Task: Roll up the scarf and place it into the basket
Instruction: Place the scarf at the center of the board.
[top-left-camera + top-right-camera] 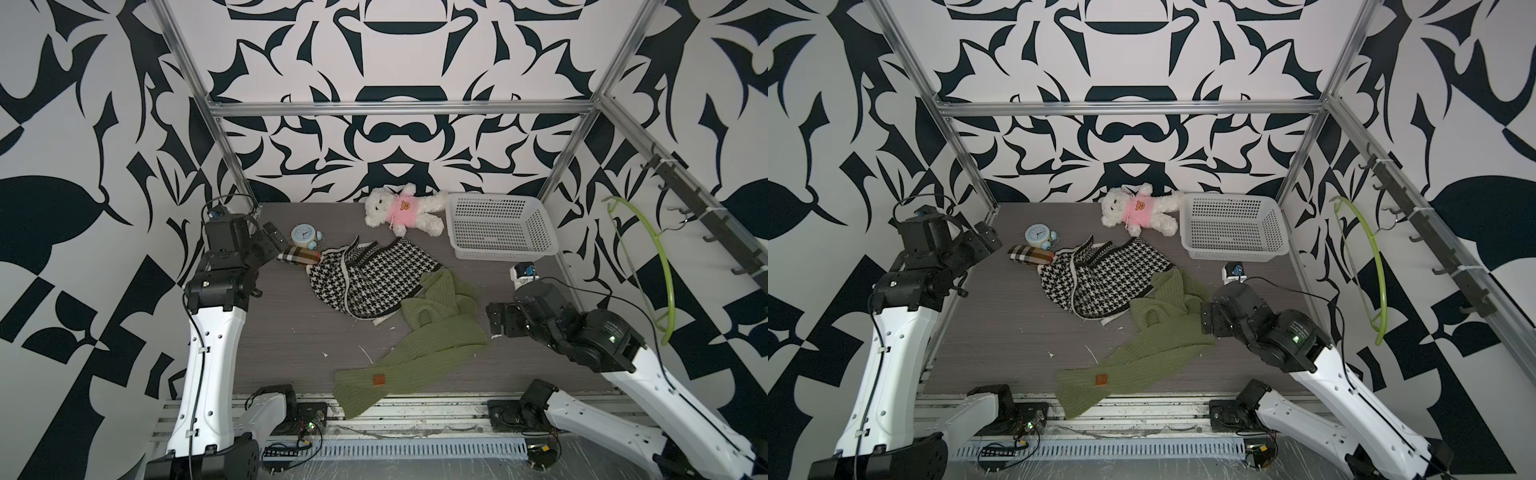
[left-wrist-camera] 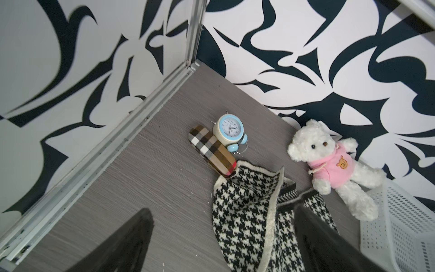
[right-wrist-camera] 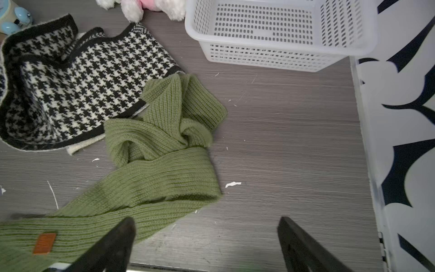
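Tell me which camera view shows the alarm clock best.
The left wrist view: the alarm clock is whole and close, its dial visible. In both top views it is small; the right wrist view cuts it off at the frame edge.

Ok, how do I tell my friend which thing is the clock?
Look at the grey table and find the white teddy by the back wall. On the side away from the basket, next to a plaid case, sits the clock. It's the only round thing there: blue rim, white face, two blue bells.
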{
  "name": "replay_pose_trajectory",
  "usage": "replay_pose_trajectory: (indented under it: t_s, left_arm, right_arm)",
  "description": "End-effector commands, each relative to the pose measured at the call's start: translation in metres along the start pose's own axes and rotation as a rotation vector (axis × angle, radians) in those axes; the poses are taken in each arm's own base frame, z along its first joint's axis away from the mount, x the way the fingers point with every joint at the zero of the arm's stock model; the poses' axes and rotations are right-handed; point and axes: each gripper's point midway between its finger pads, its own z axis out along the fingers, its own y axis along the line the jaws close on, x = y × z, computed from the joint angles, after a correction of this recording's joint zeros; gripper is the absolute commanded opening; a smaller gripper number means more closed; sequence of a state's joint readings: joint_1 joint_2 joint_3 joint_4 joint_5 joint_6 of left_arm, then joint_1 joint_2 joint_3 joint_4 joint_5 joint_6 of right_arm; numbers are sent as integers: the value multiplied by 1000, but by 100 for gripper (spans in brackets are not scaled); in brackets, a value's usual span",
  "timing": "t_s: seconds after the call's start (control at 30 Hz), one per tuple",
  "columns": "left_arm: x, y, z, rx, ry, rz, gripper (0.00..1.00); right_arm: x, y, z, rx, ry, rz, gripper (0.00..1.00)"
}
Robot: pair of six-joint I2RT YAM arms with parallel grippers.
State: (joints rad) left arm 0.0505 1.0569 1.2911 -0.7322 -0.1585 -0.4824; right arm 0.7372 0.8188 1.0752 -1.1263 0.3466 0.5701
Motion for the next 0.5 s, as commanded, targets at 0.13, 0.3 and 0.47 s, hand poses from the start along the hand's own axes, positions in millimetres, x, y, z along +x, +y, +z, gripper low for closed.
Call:
replay_pose_trajectory:
  t_s: [0.13,0.3,0.47]
  left_arm:
    - [13,-9,10,63,57,-35,99]
    - [33,-15,23,102,152,-46,99]
    - [46,-6,31,77,171,-39,99]
  right_arm:
    - [3,127,47,-298,72,-252,100]
    - [20,184,91,-287,117,-321,100]
    - [43,251,104,-396,98,-519,100]
